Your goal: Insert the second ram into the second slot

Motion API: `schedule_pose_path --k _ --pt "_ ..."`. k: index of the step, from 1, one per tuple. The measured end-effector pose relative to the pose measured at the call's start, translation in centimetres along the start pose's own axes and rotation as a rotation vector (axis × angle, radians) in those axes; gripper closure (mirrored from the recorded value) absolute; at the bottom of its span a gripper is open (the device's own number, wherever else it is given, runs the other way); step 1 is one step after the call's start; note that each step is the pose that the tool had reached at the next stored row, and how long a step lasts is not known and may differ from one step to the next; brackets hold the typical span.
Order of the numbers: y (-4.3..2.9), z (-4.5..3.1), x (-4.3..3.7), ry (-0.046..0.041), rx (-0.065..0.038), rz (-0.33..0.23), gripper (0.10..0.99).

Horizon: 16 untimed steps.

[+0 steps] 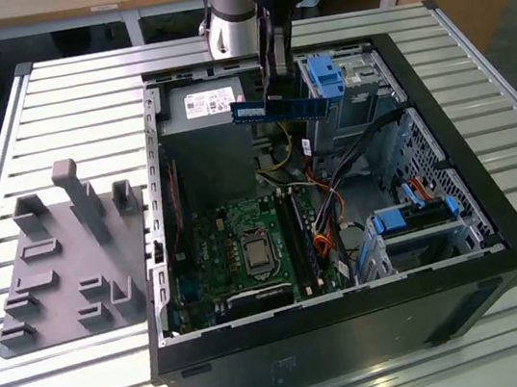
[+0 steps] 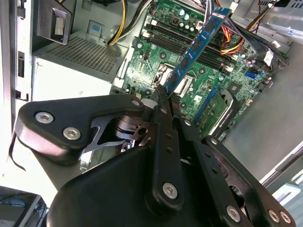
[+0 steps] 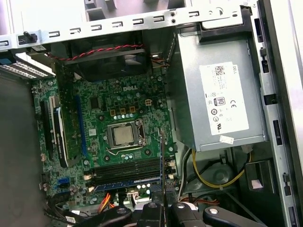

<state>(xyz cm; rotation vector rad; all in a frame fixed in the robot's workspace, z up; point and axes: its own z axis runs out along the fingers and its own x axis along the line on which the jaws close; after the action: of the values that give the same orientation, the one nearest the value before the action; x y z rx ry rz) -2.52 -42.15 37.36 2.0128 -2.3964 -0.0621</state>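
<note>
Now gripper pinches second ram; first wrist view edge-on, exterior view broadside.

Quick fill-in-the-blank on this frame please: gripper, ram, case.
1. The gripper is ____ on the second ram.
2. The second ram is held ____ the motherboard, not seated in any slot.
3. On the exterior view's left of the case lies a ____ fixture plate.
Missing words: shut; above; grey.

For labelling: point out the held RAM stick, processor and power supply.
second ram [image 2: 195,47], second wrist view, chip row.
processor [image 3: 124,135], first wrist view, metal lid.
power supply [image 3: 222,97], first wrist view, white label.
</note>
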Motion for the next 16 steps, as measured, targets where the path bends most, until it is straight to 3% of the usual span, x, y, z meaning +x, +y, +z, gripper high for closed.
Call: schedule_pose_path --k 16 --pt "0.00 0.00 0.00 -0.0015 0.001 0.038 0.949"
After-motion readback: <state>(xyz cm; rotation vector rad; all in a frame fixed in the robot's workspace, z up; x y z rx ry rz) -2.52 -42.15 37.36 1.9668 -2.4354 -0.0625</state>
